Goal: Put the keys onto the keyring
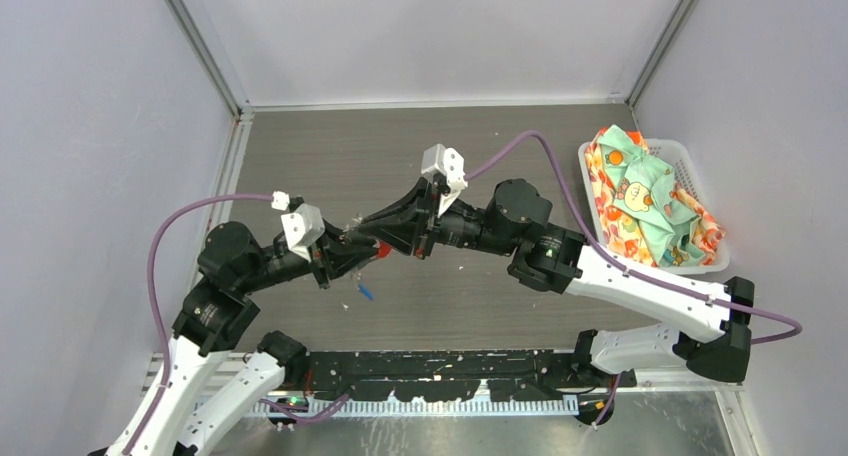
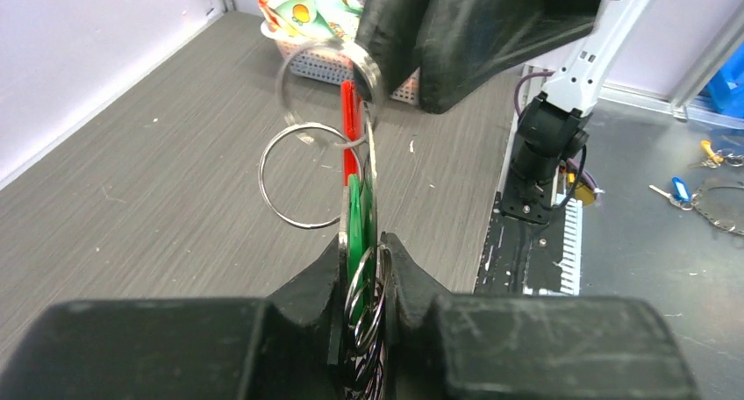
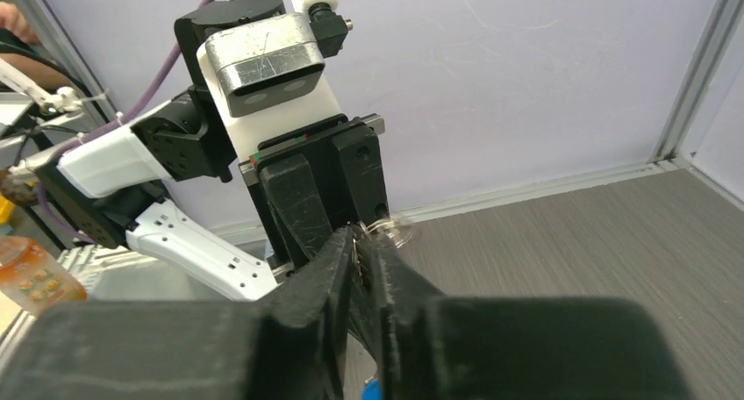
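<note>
Over grey wood-grain table (image 1: 300, 156), meeting tip to tip in mid-air. Clenching left jaws on green-headed key (image 2: 355, 229) along with steel rings (image 2: 367, 325). Pinching right jaws on top ring of keyring (image 2: 350, 124), dangling its red loop between both. Leaving blue-headed key (image 1: 366, 292) hanging in mid-air below, well apart from basket (image 1: 655, 148) at far right.

Overhead down; wrist views close, opposed, sharing keyring (image 2: 349, 110).
</note>
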Robot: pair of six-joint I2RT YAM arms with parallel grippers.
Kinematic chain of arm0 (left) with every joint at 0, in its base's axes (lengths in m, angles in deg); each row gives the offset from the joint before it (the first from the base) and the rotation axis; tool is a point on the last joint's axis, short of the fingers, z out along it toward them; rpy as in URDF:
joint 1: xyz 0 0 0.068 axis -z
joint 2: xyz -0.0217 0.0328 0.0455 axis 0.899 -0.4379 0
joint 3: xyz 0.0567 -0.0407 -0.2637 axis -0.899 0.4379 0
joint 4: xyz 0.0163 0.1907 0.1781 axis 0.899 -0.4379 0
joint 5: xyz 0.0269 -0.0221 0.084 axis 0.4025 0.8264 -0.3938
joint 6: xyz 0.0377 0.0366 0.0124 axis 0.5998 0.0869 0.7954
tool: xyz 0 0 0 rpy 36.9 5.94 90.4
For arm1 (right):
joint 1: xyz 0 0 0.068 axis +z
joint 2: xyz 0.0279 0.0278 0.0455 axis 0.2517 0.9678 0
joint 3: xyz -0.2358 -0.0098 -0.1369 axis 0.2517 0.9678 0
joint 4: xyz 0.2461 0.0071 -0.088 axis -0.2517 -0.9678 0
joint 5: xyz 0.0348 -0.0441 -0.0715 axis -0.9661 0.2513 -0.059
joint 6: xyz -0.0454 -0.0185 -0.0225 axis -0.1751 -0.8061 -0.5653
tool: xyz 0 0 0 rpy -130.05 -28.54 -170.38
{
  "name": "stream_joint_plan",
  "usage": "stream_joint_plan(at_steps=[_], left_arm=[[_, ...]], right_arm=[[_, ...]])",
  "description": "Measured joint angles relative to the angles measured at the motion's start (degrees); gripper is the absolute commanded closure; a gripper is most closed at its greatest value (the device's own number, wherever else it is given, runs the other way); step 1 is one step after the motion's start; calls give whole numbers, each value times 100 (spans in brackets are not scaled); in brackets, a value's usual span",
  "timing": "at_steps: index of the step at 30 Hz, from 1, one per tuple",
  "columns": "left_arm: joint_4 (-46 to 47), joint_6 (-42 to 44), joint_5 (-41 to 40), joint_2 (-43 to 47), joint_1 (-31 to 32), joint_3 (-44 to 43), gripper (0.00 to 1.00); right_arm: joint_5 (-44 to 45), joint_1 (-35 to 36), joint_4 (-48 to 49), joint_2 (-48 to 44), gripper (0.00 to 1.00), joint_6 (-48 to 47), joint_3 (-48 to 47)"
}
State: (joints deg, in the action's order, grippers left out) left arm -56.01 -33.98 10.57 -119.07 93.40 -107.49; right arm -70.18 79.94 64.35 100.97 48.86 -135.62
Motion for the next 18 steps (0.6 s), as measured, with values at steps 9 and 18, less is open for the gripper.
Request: stream_joint_plan(at_steps=[9, 18], left_arm=[[162, -291, -94, -149, 0, 79, 99], [791, -1023, 81, -2323, -122, 306, 100]], right_arm=[[634, -44, -710, -363, 27, -85, -7], [2151, -162, -1296, -1956, 21, -166, 820]])
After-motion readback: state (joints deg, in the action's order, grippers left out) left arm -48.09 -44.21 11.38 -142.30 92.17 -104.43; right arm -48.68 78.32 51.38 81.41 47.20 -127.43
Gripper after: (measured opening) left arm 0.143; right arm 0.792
